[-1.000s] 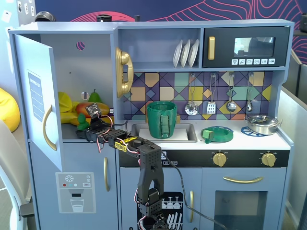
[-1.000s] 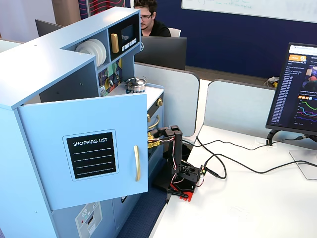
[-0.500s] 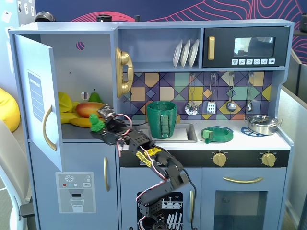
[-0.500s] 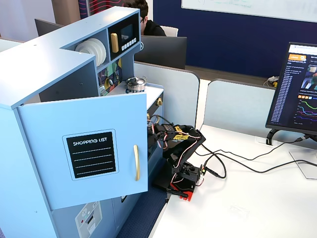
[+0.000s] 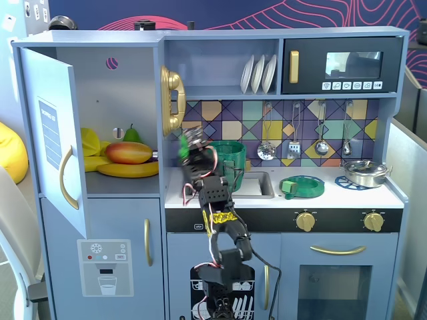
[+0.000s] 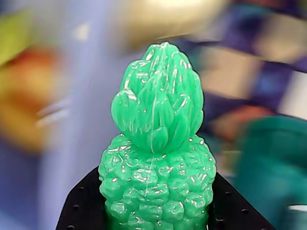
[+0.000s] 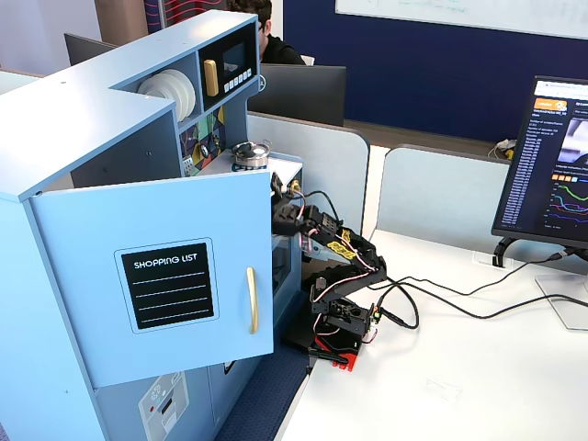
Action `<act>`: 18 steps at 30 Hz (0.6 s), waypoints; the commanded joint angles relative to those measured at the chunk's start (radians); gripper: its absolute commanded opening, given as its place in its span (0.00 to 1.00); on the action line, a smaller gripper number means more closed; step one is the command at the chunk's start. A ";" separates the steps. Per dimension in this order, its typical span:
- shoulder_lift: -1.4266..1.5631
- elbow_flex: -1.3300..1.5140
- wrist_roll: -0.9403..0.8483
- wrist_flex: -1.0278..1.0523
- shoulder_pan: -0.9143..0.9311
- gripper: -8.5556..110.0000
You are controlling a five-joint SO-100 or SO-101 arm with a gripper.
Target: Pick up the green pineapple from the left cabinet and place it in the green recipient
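While the fingers (image 5: 189, 148) grip the green pineapple (image 6: 157, 143), it hangs above the tabletop's (image 5: 267, 198) left end, just left of the green cup (image 5: 230, 162), outside the left cabinet (image 5: 127, 73).

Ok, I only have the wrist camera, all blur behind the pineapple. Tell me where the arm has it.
Observer: In a fixed view the gripper holds the pineapple outside the cabinet, raised above the counter, just left of the green cup.
Operator: Give me the cup's position.
Observer: It stands upright at the left end of the sink, with its handle facing the camera.
Operator: Now list what lies in the cabinet.
Observer: A mango, bananas and a pear behind them; the door is open.
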 commanded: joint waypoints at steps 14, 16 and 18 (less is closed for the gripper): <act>-0.724 -0.638 0.092 -0.316 0.285 0.07; -0.762 -0.669 0.071 -0.298 0.295 0.08; -0.782 -0.675 0.100 -0.291 0.299 0.16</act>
